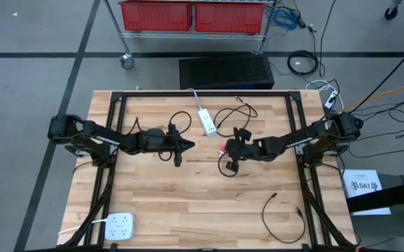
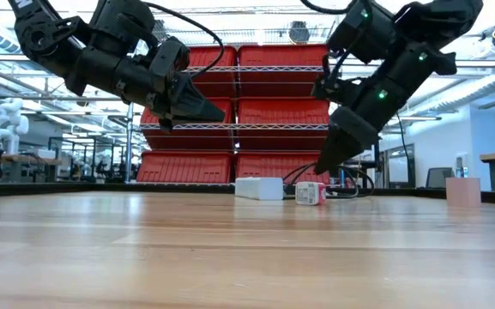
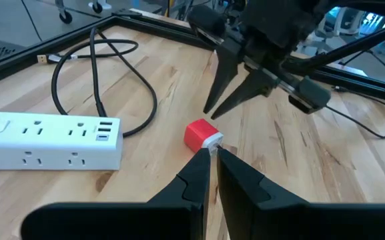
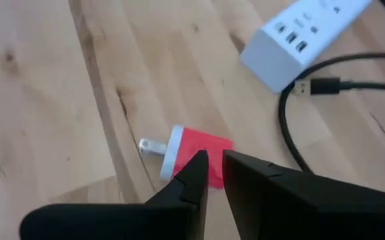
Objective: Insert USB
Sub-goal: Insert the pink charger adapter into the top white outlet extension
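Note:
A small red charger block (image 4: 195, 155) with a white face and two metal prongs (image 4: 151, 145) lies on its side on the table, a little to the right of the white power strip (image 1: 206, 122). A black USB cable (image 3: 139, 100) loops by the strip, its plug (image 4: 315, 87) lying near the strip's end. My right gripper (image 2: 320, 167) is shut, slants down and hangs just above the charger (image 2: 310, 193). My left gripper (image 1: 190, 145) is shut, holds nothing, and hangs well above the table to the left of the charger (image 3: 201, 135).
A second white power strip (image 1: 120, 225) lies at the table's near left corner, and another black cable (image 1: 282, 217) at the near right. The black frame rails (image 1: 202, 93) run along the far edge and the sides. Bare wood lies in the near middle.

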`<state>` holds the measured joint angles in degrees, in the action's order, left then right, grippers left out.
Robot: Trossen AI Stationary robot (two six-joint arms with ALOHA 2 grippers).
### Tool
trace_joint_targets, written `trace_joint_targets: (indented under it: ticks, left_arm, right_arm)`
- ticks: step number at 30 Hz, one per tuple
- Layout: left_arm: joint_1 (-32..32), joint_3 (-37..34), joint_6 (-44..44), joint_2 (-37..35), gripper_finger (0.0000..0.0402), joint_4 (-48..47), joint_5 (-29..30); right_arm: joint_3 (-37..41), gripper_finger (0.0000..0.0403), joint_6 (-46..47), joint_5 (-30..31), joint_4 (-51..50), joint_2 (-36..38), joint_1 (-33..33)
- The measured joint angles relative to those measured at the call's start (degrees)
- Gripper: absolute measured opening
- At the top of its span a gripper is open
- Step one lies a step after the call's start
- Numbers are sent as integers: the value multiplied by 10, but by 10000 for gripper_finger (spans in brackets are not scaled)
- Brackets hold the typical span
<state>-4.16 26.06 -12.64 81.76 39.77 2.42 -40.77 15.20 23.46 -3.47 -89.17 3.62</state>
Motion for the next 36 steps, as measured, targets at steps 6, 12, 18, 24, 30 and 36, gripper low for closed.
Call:
trace_joint_targets:
  ticks: [6,12,18,24,30,36]
  left_arm:
    - [0,0,0,0,35,0,0]
    - [0,0,0,0,35,0,0]
    - [0,0,0,0,35,0,0]
    - [0,0,0,0,35,0,0]
    - [0,0,0,0,35,0,0]
    - [0,0,0,0,35,0,0]
  right_arm:
    - [0,38,19,-25,-21,0,-5]
    - [0,38,29,-24,-10,0,-1]
    - [0,38,18,-25,6,-8,-11]
    - [1,37,18,-43,3,-44,-16]
    - [1,37,45,-44,3,-57,6]
    - [1,41,23,-43,55,-48,16]
